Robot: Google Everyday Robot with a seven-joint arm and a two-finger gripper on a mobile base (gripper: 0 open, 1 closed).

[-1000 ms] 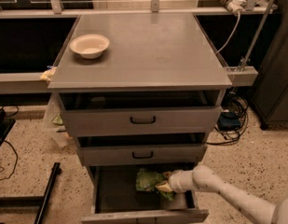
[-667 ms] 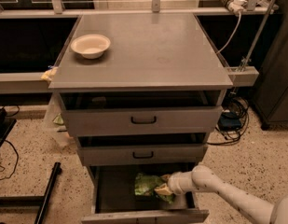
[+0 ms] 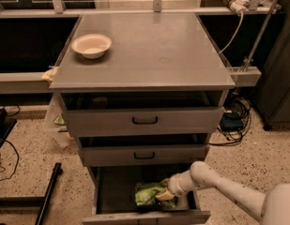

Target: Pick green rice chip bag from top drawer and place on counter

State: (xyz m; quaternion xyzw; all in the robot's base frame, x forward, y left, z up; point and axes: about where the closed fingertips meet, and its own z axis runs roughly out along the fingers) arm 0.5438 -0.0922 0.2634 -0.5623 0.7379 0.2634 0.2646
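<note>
The green rice chip bag lies crumpled in the open bottom drawer of the grey cabinet. My gripper reaches into that drawer from the right on a white arm and sits against the bag's right end. The counter is the cabinet's flat grey top, well above the gripper. The top drawer stands slightly pulled out and its inside is dark. The middle drawer also stands slightly out.
A white bowl sits on the counter's back left. Grey side ledges run left and right of the cabinet. Cables lie on the floor at right, and a black bar at left.
My gripper has moved a little left and lower inside the bottom drawer, and the green bag has shifted slightly with it.
</note>
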